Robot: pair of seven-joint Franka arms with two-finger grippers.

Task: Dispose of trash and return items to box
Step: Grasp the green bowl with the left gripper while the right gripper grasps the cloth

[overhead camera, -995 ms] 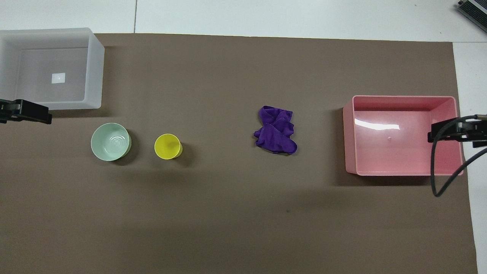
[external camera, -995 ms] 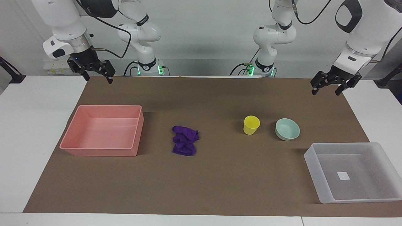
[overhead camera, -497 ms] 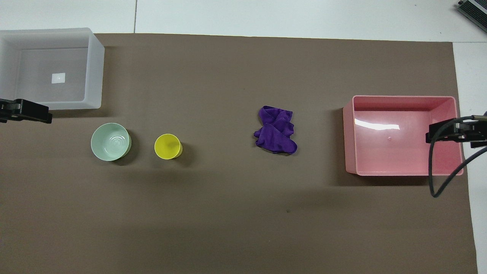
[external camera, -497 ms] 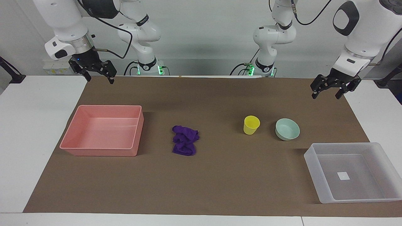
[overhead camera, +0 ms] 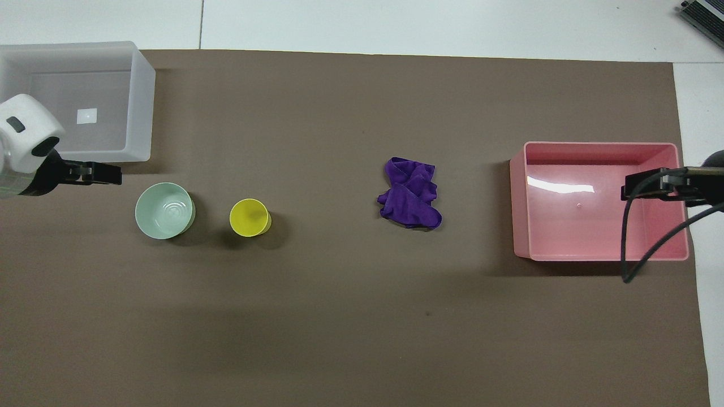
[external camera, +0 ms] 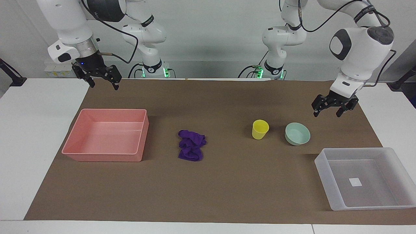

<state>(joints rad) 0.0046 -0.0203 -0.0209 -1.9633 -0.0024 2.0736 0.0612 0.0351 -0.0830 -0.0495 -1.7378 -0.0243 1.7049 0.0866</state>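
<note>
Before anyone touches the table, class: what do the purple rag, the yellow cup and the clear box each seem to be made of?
Purple rag: soft cloth, matte, judging by its many crumpled folds.
Yellow cup: probably plastic, with smooth, even-coloured walls.
Clear box: likely frosted plastic; its translucent walls let the mat show through, and a white sticker shows on its bottom.

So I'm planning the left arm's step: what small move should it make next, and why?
Probably bring the left gripper down over the bowl. It hangs open and empty in the air just beside the bowl, the item closest to it, which sits on the mat next to the box. The right gripper hangs open by the pink bin.
</note>
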